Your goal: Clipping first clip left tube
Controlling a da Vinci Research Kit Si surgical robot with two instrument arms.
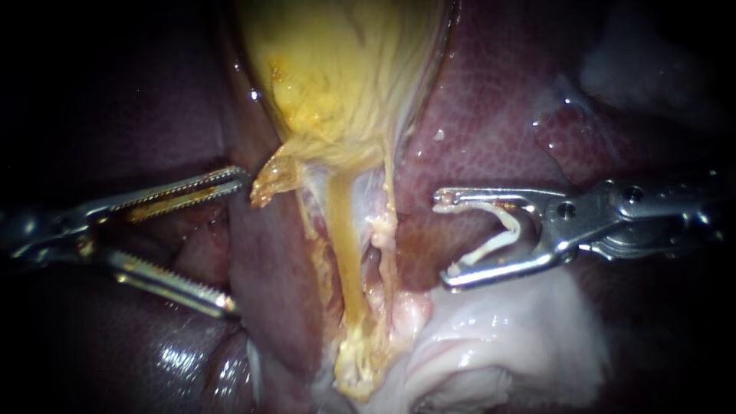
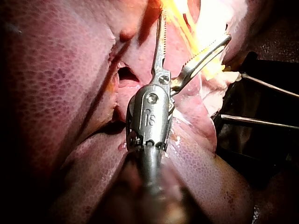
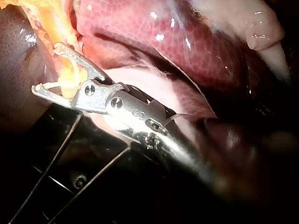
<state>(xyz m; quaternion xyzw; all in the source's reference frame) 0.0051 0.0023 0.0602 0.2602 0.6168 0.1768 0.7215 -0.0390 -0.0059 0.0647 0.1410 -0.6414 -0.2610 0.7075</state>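
Note:
The yellow gallbladder (image 1: 345, 69) hangs at top centre. Two strands run down from it: the yellow left tube (image 1: 346, 253) and a thinner pale right tube (image 1: 389, 211). My right instrument (image 1: 445, 239) stands right of both tubes, apart from them. Its jaws stand wide apart and carry a white clip (image 1: 502, 230) between them. In the right wrist view the right instrument (image 3: 46, 69) shows yellow tissue (image 3: 70, 81) through its gap. My left instrument (image 1: 236, 244) has serrated jaws open beside a dark liver fold (image 1: 268, 261). Its jaws also gape near yellow tissue in the left wrist view (image 2: 196, 25).
Dark red liver (image 1: 491, 115) surrounds the gallbladder. Pale white tissue (image 1: 498, 337) lies below my right instrument. A frayed yellow flap (image 1: 270, 180) sits by the left instrument's upper jaw tip. Thin metal rods (image 2: 266, 84) (image 3: 51, 158) cross the dark ground beside the tissue.

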